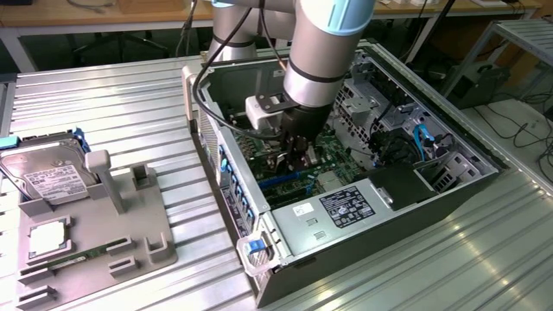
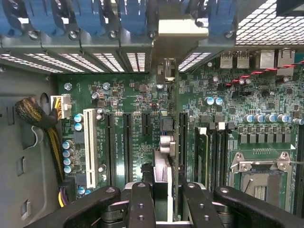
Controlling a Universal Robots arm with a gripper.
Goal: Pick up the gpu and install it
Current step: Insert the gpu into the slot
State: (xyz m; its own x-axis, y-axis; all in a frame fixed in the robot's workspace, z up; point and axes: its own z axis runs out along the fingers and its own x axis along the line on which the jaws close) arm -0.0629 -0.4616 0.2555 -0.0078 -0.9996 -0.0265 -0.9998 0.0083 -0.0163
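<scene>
In the wrist view the gpu (image 2: 164, 167) is seen edge-on, a thin card standing upright over the green motherboard (image 2: 123, 92). Its pale metal bracket (image 2: 183, 26) reaches the rear slot openings of the case. My gripper (image 2: 168, 205) is shut on the card, one black finger (image 2: 141, 209) on each side. The card lines up beside a long black expansion slot (image 2: 183, 137); I cannot tell whether its edge is in a slot. In the exterior view my gripper (image 1: 296, 159) is deep inside the open computer case (image 1: 346, 214), and the card is mostly hidden behind it.
Blue slot latches (image 2: 95, 14) line the case's rear wall. A white slot (image 2: 89, 147) and a yellow cable bundle (image 2: 38, 116) lie to one side, the CPU socket (image 2: 261, 175) to the other. Outside the case, a grey fixture (image 1: 112, 240) holds a silver hard drive (image 1: 48, 172).
</scene>
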